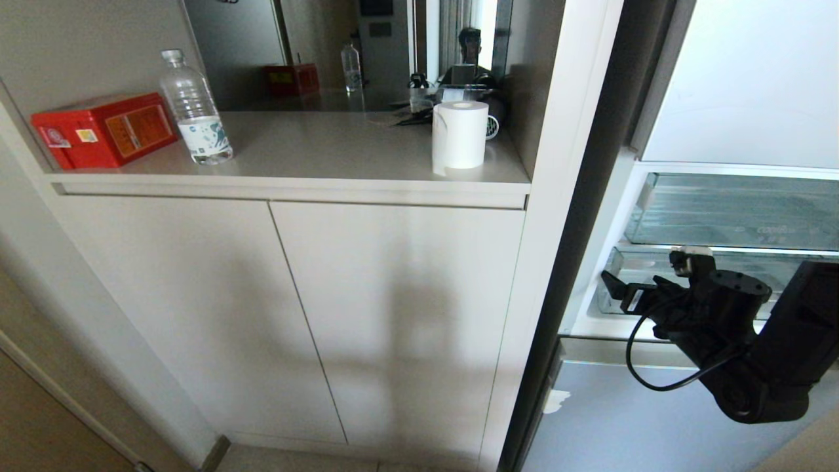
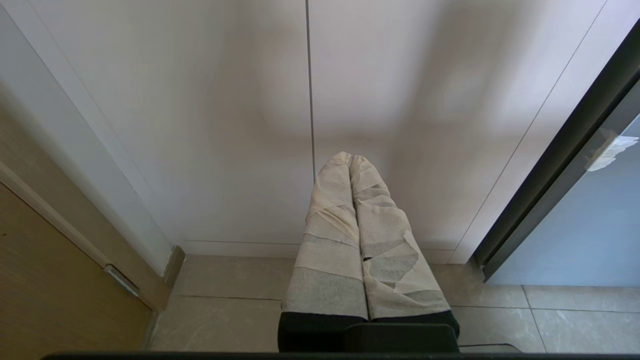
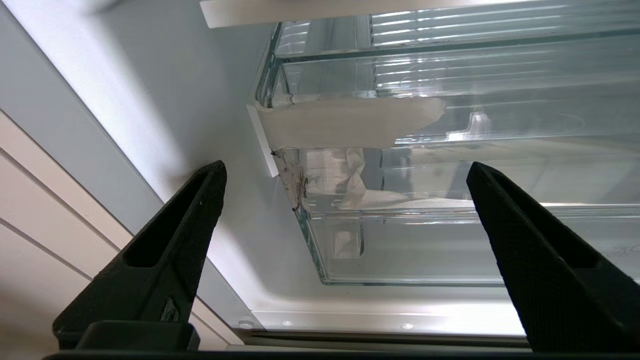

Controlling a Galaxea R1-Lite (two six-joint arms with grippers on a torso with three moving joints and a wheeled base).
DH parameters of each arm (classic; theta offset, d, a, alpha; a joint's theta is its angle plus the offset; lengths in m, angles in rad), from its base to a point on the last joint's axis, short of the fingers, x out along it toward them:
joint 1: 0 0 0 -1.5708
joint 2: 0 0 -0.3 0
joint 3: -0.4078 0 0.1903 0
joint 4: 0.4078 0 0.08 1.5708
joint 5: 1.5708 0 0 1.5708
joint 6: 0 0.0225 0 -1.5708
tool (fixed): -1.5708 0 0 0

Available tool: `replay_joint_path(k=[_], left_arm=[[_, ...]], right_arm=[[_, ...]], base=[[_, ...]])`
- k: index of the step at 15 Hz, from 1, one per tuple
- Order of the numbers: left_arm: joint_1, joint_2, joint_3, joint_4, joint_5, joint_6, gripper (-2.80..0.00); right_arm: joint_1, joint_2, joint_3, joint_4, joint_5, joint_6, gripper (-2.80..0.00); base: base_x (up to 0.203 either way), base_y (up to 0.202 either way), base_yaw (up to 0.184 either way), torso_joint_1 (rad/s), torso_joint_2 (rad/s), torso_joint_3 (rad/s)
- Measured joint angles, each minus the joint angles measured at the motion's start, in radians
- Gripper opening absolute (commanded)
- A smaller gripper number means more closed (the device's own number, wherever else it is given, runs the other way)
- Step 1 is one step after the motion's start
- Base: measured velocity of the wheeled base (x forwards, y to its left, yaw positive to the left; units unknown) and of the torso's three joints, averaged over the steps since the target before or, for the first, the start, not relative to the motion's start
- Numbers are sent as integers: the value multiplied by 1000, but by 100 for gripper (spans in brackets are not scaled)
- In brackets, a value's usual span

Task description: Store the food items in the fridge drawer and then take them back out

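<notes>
At the open fridge, at about four o'clock in the head view, the right gripper (image 1: 623, 292) hangs in front of the fridge drawer (image 1: 619, 278), the lower of two clear plastic drawers, with the shallower upper drawer (image 1: 734, 210) directly above it. Its black fingers (image 3: 180, 235) stand wide apart with nothing between them; no contact with the drawer can be confirmed. The right wrist view shows what the head view does not — the lower drawer's thick front lip, ribbing in the clear plastic, and a patch of whitish tape (image 3: 345, 122) on the corner of the drawer front. No red or orange food items appear in any view; whether any lie deeper in the drawer cannot be told.

Only the head view shows the counter (image 1: 341, 154). On it, at ten o'clock, sits a red box (image 1: 101, 130) with an orange label, its writing too small to read, and just beside it a clear water bottle (image 1: 195, 108) with a blue-and-white label, also unreadable. A roll of white paper (image 1: 459, 134) stands upright at twelve o'clock. A person's reflection shows in the mirror behind.

The left gripper (image 2: 350, 159) shows in its own wrist view alone — fingers (image 2: 330, 235) wrapped in pale tape, pressed together, pointing at the cabinet doors (image 2: 225, 125) above the tiled floor (image 2: 500, 320).
</notes>
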Motion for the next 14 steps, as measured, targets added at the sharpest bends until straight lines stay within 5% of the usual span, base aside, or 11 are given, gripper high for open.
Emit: replay_joint_path(k=[14], left_arm=[[-1,0,0,0,0,0,-280]], right_arm=[[94,-1,-13,-1,-62,-3,-280]], base=[[0,0,0,0,0,0]])
